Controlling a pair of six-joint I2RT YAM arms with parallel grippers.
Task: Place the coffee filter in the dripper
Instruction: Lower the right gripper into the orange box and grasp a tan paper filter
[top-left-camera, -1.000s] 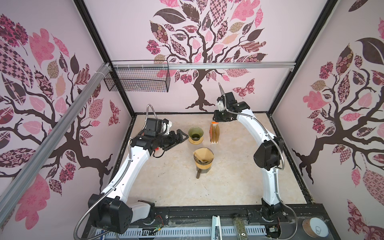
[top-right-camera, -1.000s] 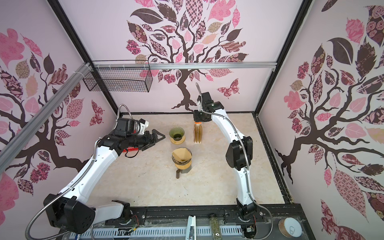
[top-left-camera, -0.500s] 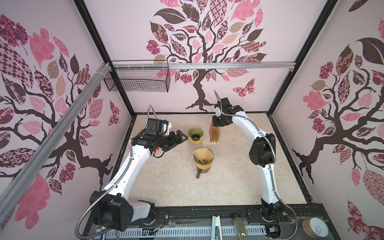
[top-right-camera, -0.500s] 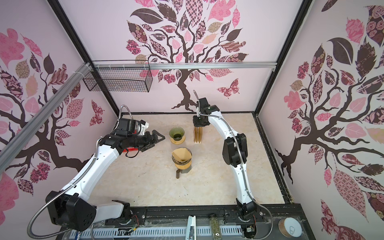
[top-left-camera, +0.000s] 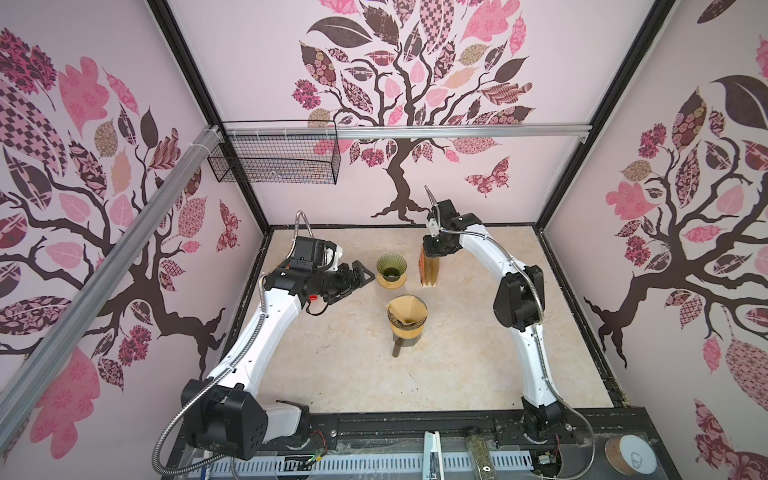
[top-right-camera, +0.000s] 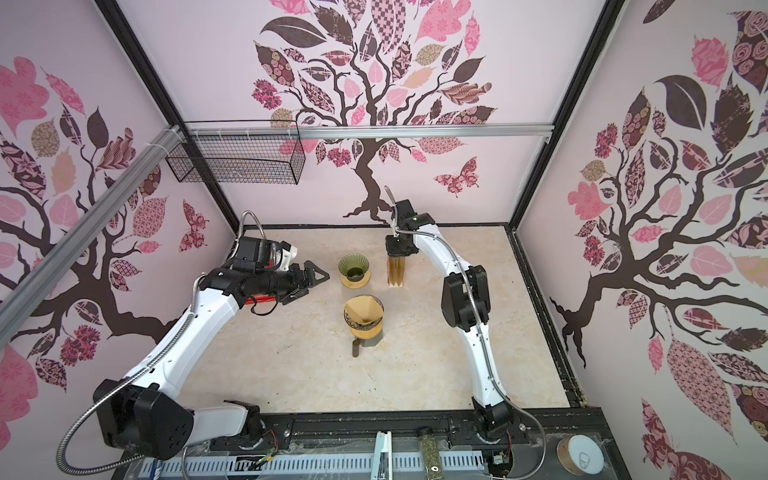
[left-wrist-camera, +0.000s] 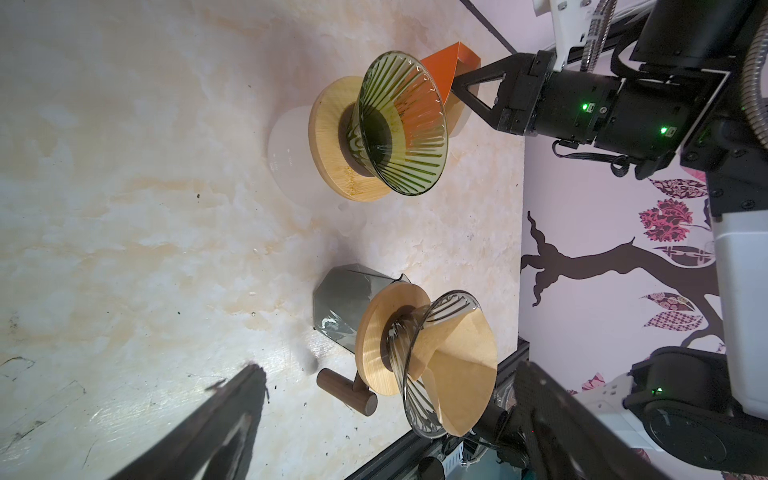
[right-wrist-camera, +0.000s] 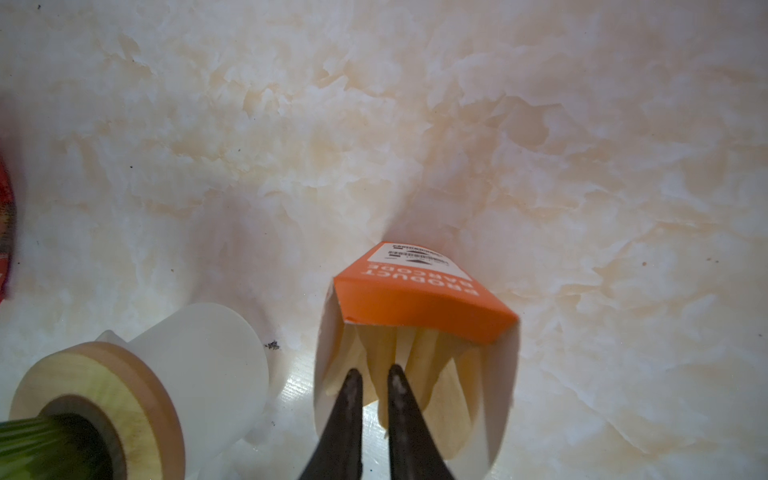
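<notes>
An upright orange filter box stands at the back, holding several tan coffee filters. My right gripper reaches down into the box, its jaws closed narrowly on the edge of one coffee filter. Left of the box is the green glass dripper, bare inside, on a wooden ring over a white server. My left gripper hovers open just left of that dripper, holding nothing.
Nearer the front stands a second dripper with a tan filter in it, on a grey pot with a wooden handle. A wire basket hangs on the back wall. A jar lies on the front rail.
My right gripper has dropped into the filter box and its jaws have narrowed onto a filter. The left arm has hardly moved.
</notes>
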